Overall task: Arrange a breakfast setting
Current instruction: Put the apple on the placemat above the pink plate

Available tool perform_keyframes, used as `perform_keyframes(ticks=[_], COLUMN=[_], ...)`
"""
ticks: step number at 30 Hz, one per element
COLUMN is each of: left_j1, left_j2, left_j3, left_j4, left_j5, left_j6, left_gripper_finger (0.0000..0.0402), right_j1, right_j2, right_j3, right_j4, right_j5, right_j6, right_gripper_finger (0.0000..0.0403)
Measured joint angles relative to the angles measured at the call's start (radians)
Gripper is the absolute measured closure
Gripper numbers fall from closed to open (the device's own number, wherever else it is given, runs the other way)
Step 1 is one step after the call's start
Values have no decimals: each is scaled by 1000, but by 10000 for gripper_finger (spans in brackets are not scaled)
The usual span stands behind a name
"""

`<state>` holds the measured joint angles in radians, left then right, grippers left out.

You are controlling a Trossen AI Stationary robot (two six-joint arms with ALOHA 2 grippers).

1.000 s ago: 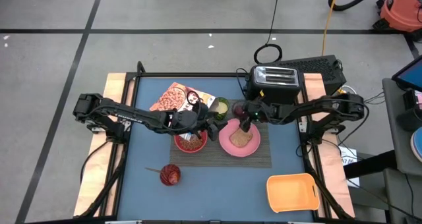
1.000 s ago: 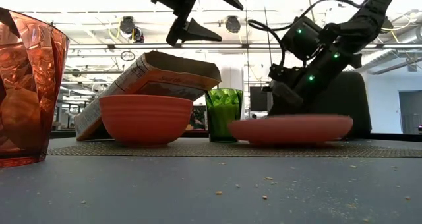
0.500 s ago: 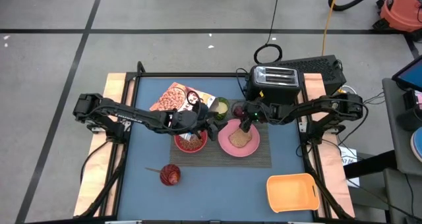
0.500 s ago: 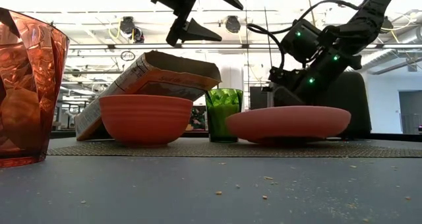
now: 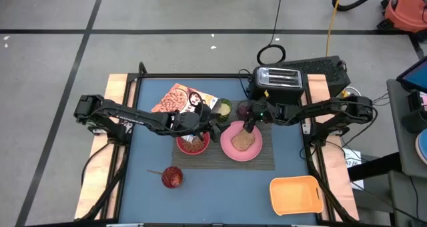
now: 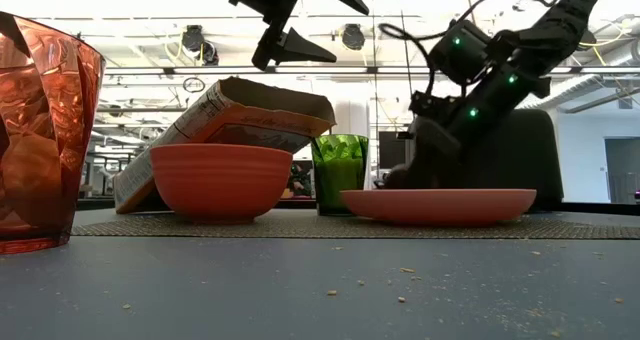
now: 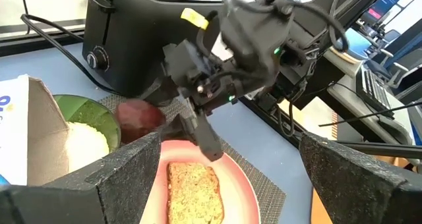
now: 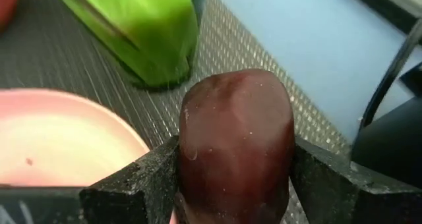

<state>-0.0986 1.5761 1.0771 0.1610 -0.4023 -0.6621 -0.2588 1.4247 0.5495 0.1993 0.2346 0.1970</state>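
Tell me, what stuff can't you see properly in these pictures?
- Apple: the right wrist view shows the right gripper's fingers on both its sides, hiding whether it rests on the plate.
- Toast: hidden in the low view behind the plate's rim.
- Cereal box: its lower part is hidden in the low view behind the bowl.
- Spoon: only its handle shows in the high view, sticking out of the red cup.
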Motion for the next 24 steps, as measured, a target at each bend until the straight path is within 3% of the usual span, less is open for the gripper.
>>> perform_keyframes(ticks=[7,11,18,24], left_j1=[-1,-1,6,48], left_j2=[0,0,0,0], left_j3=[0,0,1,112], left_j4=[2,25,108,-35], left_j5=[7,49,145,185], left_j6=[12,100,325,434], left_gripper_finger=[36,36,37,37], right_j1=[4,27,59,60], right_j2=[-117,-195,-324,-408], right_j3=[0,0,-1,0], right_j4=[-36,-66,-65,-42], right_j5=[0,-4,-227,-368], right_j6=[0,0,0,-14], right_gripper_finger=[158,158,158,158])
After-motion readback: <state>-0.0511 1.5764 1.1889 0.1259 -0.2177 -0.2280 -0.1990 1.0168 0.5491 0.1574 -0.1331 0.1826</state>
